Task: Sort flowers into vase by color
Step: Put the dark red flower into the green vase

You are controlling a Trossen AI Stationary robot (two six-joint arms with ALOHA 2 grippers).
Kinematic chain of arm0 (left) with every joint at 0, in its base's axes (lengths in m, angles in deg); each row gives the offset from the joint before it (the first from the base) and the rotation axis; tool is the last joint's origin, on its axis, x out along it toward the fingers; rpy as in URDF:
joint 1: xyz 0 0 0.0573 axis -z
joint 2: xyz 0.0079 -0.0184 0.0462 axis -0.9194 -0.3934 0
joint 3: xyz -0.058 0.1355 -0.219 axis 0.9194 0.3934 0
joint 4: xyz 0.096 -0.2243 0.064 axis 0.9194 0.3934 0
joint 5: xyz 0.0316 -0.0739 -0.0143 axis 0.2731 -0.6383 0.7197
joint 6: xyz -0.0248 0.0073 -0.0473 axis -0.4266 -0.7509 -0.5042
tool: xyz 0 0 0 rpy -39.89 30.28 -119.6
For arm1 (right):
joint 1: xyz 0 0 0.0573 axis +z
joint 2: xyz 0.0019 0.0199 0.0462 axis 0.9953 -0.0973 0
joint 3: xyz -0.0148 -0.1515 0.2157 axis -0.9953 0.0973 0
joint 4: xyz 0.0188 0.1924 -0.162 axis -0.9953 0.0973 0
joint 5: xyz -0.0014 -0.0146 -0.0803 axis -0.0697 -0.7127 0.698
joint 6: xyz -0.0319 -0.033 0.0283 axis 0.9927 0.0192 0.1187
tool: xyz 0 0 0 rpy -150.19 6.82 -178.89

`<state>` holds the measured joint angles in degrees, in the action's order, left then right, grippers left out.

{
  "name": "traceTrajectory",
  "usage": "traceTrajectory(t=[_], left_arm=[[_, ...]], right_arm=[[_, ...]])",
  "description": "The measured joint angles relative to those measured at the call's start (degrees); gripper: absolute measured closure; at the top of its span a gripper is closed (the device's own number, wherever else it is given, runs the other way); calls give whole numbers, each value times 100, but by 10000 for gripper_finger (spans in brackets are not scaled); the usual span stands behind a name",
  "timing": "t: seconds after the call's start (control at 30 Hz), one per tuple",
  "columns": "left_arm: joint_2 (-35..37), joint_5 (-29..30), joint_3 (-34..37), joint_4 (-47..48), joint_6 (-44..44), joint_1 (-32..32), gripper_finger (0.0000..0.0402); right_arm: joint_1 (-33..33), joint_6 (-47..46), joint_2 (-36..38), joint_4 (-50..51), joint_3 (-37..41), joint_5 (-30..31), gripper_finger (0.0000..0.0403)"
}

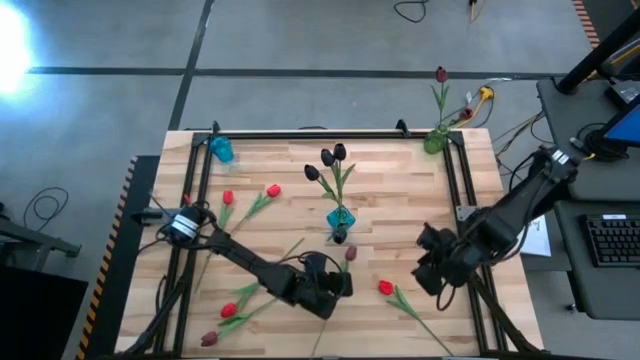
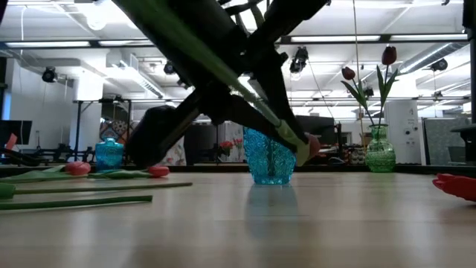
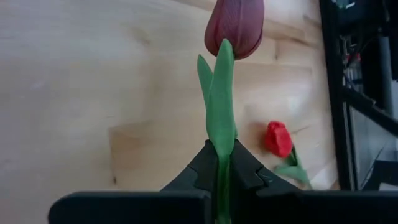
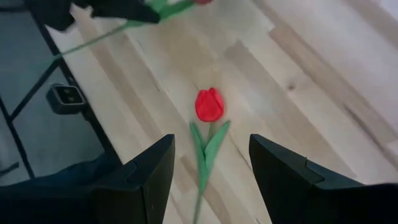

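My left gripper (image 1: pixel 335 278) is shut on a dark maroon tulip (image 3: pixel 235 25) near the table's middle, close to the blue vase (image 1: pixel 340 217) that holds four black tulips (image 1: pixel 327 157). My right gripper (image 4: pixel 211 177) hovers open over a red tulip (image 4: pixel 209 104) that lies flat on the wood near the right near corner (image 1: pixel 385 288); its fingers are well above the tulip. A green vase (image 1: pixel 435 140) at the far right holds two maroon tulips (image 1: pixel 441 74). Several red tulips (image 1: pixel 273 190) and one maroon tulip (image 1: pixel 208 340) lie flat on the left half. My left gripper pinches the maroon tulip's green stem (image 3: pixel 222 163) between its two fingers, just below the leaves and head. The head (image 3: pixel 235 25) sticks out beyond the fingertips. In the low view the stem (image 2: pixel 223 82) slants down toward the blue vase, and the flower hangs clear of the table.
A small light-blue vase (image 1: pixel 221 150) stands at the far left corner. A black metal frame (image 1: pixel 455 180) runs along the table's edges. Bare wood (image 1: pixel 400 200) lies between the blue vase and the right rail. Desks, cables and a keyboard (image 1: pixel 610 240) lie beyond the right edge.
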<state>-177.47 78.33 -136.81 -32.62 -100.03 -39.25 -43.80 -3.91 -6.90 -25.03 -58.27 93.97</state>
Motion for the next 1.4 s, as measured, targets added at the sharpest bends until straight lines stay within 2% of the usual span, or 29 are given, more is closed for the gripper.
traceTrajectory(t=[0.17, 0.37, 0.53, 0.67, 0.8, 0.9, 1.0, 1.07, 1.2, 1.4], left_arm=[[-7, 3, -7, -269, 232, -120, 372], [-5, -250, -9, -622, 612, -171, 278], [227, -369, -7, -58, 1053, -76, 211], [619, -937, -7, 1171, 1564, -15, 180], [1223, -1034, -7, 2864, 2046, 146, 167], [1641, -939, -1, 4219, 2373, 281, 167], [2022, -863, 122, 5088, 2793, 348, 170], [2278, -871, 312, 5234, 3086, 377, 171], [2714, -1038, 870, 5225, 3330, 513, 171], [3207, -1012, 1978, 5202, 2933, 829, 171]], right_arm=[[15, -59, -360, -381, 185, 1, 204], [-15, -82, -780, -993, 221, 9, 204], [-19, -557, -1209, -1406, 221, 8, 204], [-26, -1228, -1678, -1850, 201, 6, 204], [-65, -2072, -2223, -2421, 130, 181, 204], [-103, -2710, -2660, -2738, -4, 530, 204], [-198, -3179, -3095, -2795, -279, 934, 204], [-324, -3423, -3375, -2775, -475, 1147, 204], [-647, -3767, -3913, -2670, -774, 1202, 204], [-878, -4336, -4427, -2733, -945, 1192, 204]])
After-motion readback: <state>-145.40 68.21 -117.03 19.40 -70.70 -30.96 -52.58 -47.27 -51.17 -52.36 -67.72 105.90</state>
